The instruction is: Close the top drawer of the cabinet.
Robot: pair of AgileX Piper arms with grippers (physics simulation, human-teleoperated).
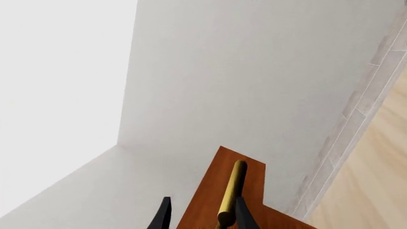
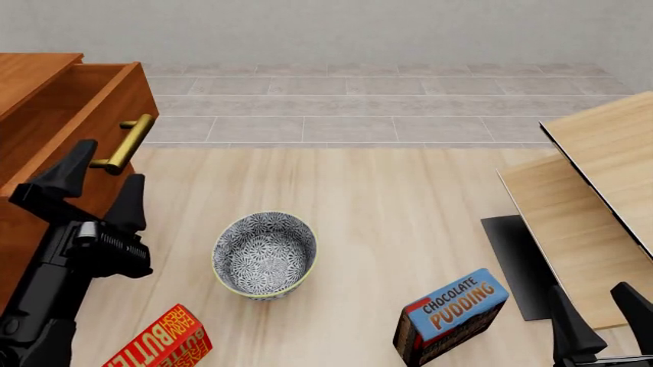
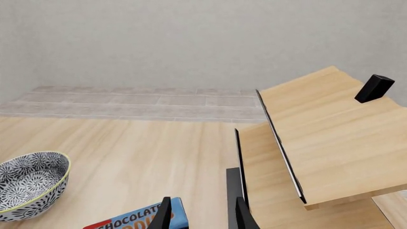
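The cabinet (image 2: 29,76) stands at the far left. Its top drawer (image 2: 141,95) is pulled out, brass bar handle (image 2: 128,143) facing the table. My left gripper (image 2: 112,162) is open right in front of the drawer front, fingertips at the handle's near end. In the left wrist view the drawer front (image 1: 213,191) and handle (image 1: 230,193) fill the gap beside one finger (image 1: 243,215); I cannot tell if it touches. My right gripper (image 2: 589,290) is open and empty low at the right, far from the cabinet.
A patterned bowl (image 2: 264,254) sits mid-table, a red butter box (image 2: 164,344) near the front left, and a blue chocolate pudding box (image 2: 451,315) at the front right. Tilted pale wooden panels (image 2: 602,176) and a dark mat (image 2: 515,264) occupy the right side.
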